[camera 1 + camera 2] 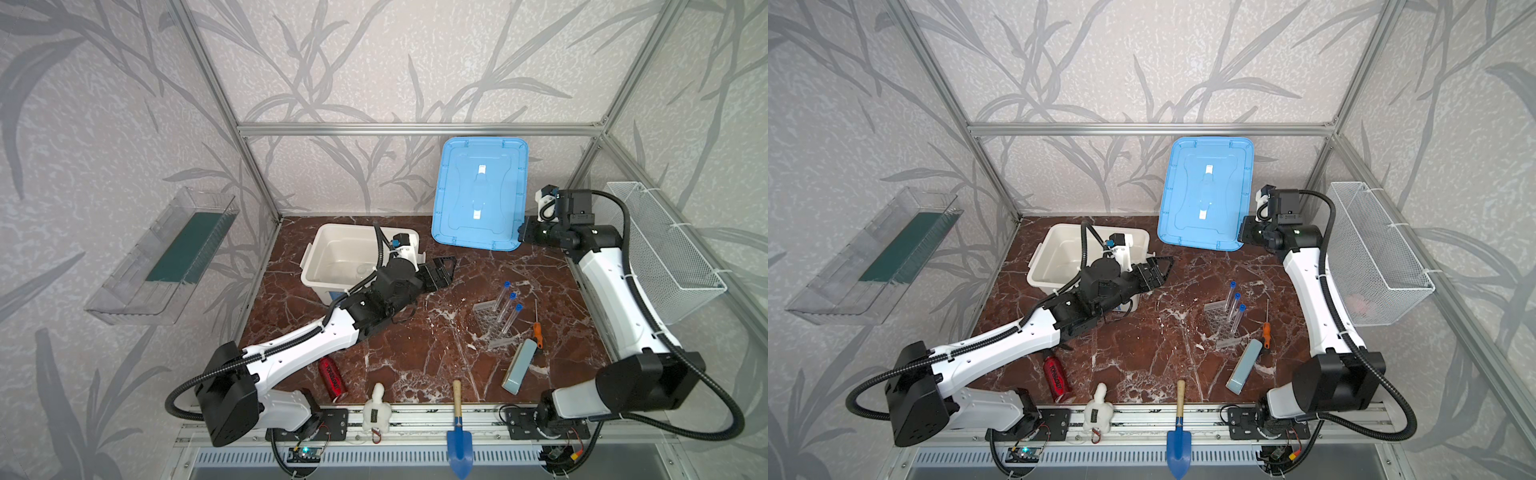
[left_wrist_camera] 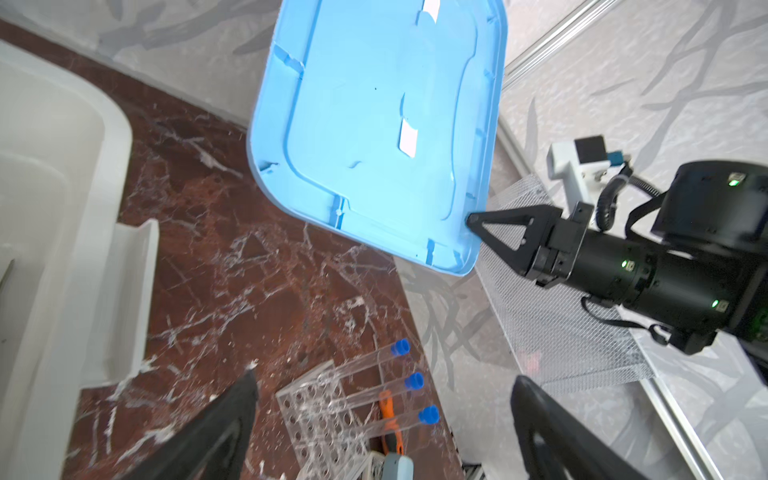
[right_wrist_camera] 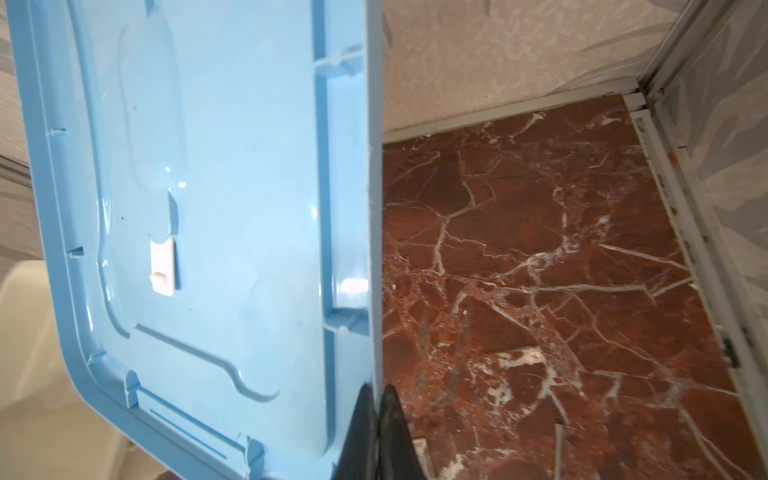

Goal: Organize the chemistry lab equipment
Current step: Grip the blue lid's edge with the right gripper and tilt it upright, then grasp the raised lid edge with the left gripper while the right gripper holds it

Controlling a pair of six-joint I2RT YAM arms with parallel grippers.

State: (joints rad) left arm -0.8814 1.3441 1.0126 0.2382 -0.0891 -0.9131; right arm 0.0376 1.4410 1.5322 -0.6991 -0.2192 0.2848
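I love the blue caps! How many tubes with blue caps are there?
3, side by side, slanting over the clear rack: the far tube, the middle tube, the near tube. I see no others.

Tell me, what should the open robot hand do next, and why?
Probably move the left gripper to the blue lid's near left edge and close on it. Its jaws are open and empty, the white bin stands uncovered, and the right gripper holds the blue lid up, clear of it.

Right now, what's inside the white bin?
On the white bin's floor, one faint clear glass item shows, possibly the beaker. The left arm covers the bin's near right corner, so anything there is hidden.
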